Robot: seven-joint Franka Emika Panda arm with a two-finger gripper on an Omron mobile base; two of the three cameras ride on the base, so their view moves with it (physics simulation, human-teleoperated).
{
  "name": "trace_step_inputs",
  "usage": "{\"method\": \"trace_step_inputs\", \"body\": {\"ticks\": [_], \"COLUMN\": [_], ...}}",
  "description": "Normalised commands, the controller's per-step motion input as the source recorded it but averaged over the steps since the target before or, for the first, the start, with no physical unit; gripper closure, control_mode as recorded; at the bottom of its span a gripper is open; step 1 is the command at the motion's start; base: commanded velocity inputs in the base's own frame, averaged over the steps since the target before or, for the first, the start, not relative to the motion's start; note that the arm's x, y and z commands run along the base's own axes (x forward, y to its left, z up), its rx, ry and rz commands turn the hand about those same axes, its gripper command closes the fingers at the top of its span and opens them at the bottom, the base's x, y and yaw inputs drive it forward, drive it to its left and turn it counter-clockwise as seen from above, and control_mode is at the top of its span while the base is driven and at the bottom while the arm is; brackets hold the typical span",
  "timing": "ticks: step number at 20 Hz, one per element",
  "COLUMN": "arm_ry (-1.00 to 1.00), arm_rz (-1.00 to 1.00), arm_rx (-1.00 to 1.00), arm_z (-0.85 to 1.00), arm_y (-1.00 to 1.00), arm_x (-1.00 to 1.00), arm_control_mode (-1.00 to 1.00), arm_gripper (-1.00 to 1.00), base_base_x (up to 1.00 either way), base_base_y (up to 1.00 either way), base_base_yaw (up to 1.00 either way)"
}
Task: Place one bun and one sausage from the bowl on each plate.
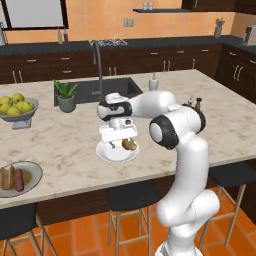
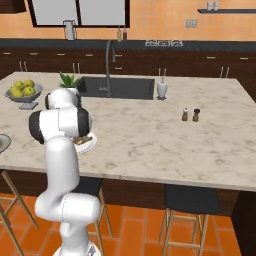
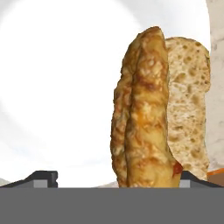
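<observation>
A white plate [image 1: 111, 153] lies on the island counter near its front edge, and a golden-brown bun [image 1: 129, 145] rests on its right part. My gripper [image 1: 123, 142] hangs right over that plate, pointing down. In the hand view the bun [image 3: 144, 113] lies on the white plate [image 3: 57, 87] between my fingertips [image 3: 42, 178], close to the right one; the gripper [image 3: 117, 179] is open. The bowl [image 1: 33, 178] sits at the counter's front left, holding a bun [image 1: 7, 177] and a sausage [image 1: 19, 180]. In the right base view my arm hides most of the plate [image 2: 89, 145].
A footed bowl of yellow-green fruit [image 1: 18, 106] and a potted plant [image 1: 66, 96] stand at the back left. Behind the plate are the sink [image 1: 112, 88], its faucet and a soap dispenser [image 1: 153, 82]. Two shakers [image 2: 190, 115] stand to the right. Stools line the counter's front.
</observation>
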Motion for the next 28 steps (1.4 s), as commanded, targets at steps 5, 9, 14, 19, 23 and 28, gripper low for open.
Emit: {"method": "trace_step_inputs", "body": {"ticks": [5,9,14,19,23,28], "arm_ry": [0.35,0.24,0.11,-0.12,-0.30,-0.37], "arm_rz": [0.01,0.04,0.02,0.00,0.00,0.01], "arm_rx": [-0.10,0.00,0.00,0.01,0.12,0.23], "arm_z": [-0.07,-0.10,0.04,0.61,0.20,0.08], "arm_y": [0.20,0.34,0.21,-0.07,-0.59,-0.68], "arm_x": [0.08,0.26,0.21,-0.59,-1.00,-1.00], "arm_control_mode": [-1.00,-1.00,-1.00,-1.00,-1.00,-1.00], "arm_gripper": [-1.00,-1.00,-1.00,-1.00,-1.00,-1.00], "base_base_x": [0.00,0.00,0.00,0.00,0.00,0.00], "base_base_y": [0.00,0.00,0.00,0.00,0.00,0.00], "base_base_yaw": [0.00,0.00,0.00,0.00,0.00,0.00]}}
